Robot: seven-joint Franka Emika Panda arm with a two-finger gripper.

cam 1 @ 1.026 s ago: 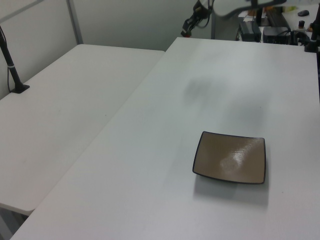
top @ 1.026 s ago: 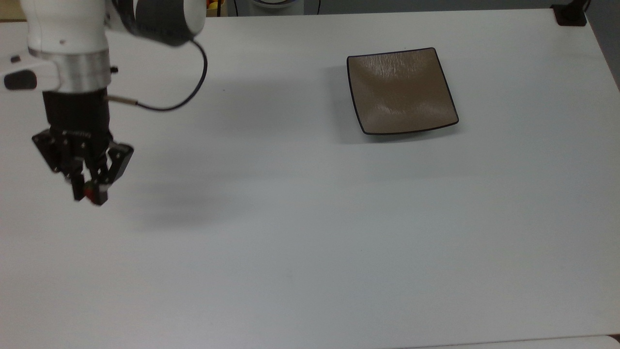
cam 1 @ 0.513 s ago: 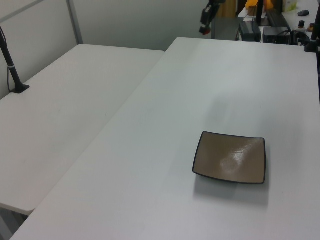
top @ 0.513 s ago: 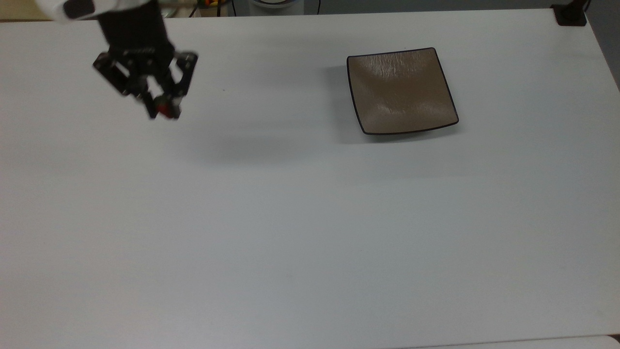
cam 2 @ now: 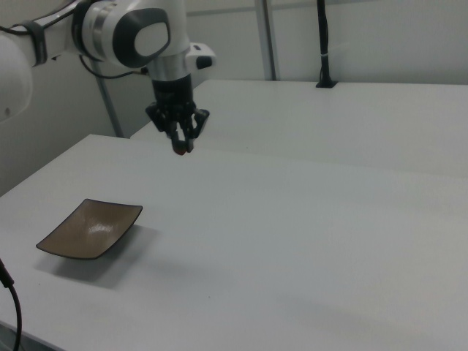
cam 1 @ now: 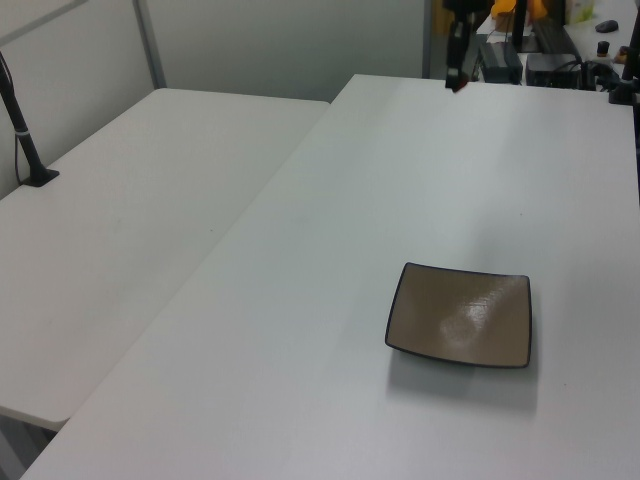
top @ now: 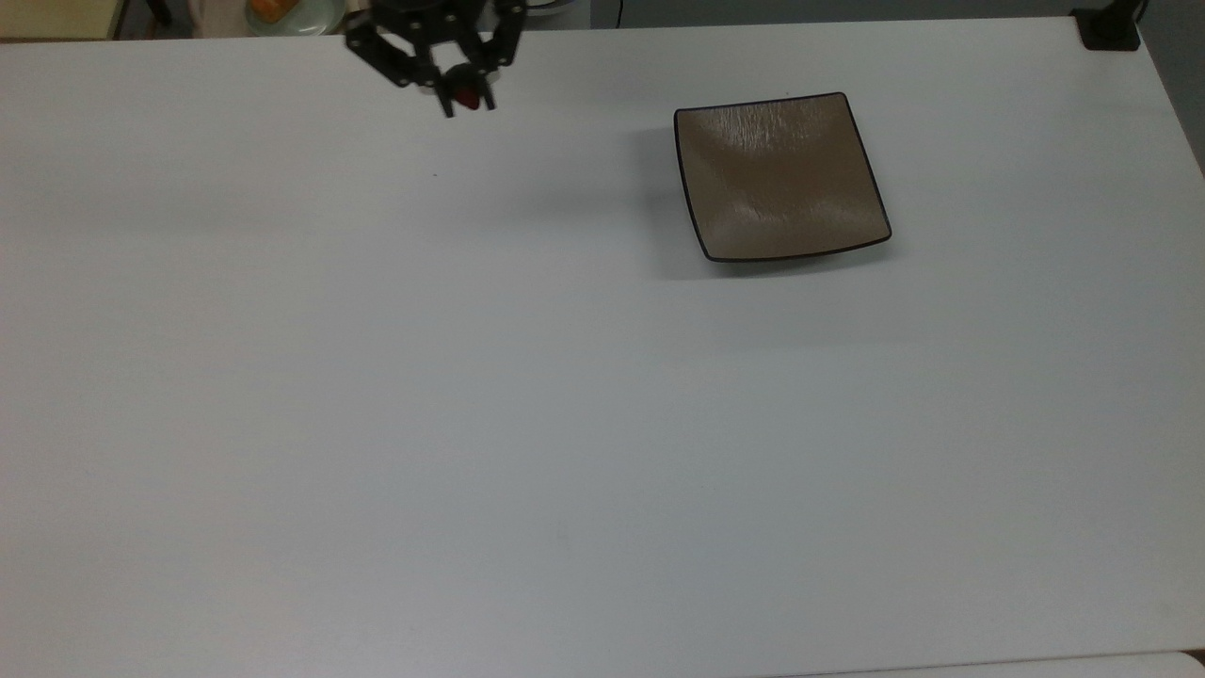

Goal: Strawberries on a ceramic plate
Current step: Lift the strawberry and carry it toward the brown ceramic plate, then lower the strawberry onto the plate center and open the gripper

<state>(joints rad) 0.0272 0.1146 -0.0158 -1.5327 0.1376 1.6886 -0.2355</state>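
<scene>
the small dark red strawberry [top: 466, 97] is a tiny glossy bead of fruit, pinched between the fingertips of the black two-finger gripper [top: 464, 100], which hangs in the air above the white table [top: 527, 424]. in the top view it sits near the table's far edge, toward the top view's left of the square glossy brown-taupe ceramic plate [top: 779, 176] and well apart from it. in the left view the strawberry [cam 1: 456, 86] is a red speck at the gripper's [cam 1: 455, 82] tip, over the far end of the table, with the plate [cam 1: 460, 315] nearer the camera. in the right view the gripper [cam 2: 180, 149] points straight down from the white arm [cam 2: 139, 33], its fingers drawn together on the dark fruit [cam 2: 180, 151], and the plate [cam 2: 91, 228] lies flat on the table toward the right view's lower left.

the plate has a thin black rim and upturned curved edges; pale glare streaks its bare surface. no writing or brand mark can be read on anything.

at the top view's upper left edge, a round pale green dish with orange food [top: 292, 11] peeks in beyond the table.
</scene>
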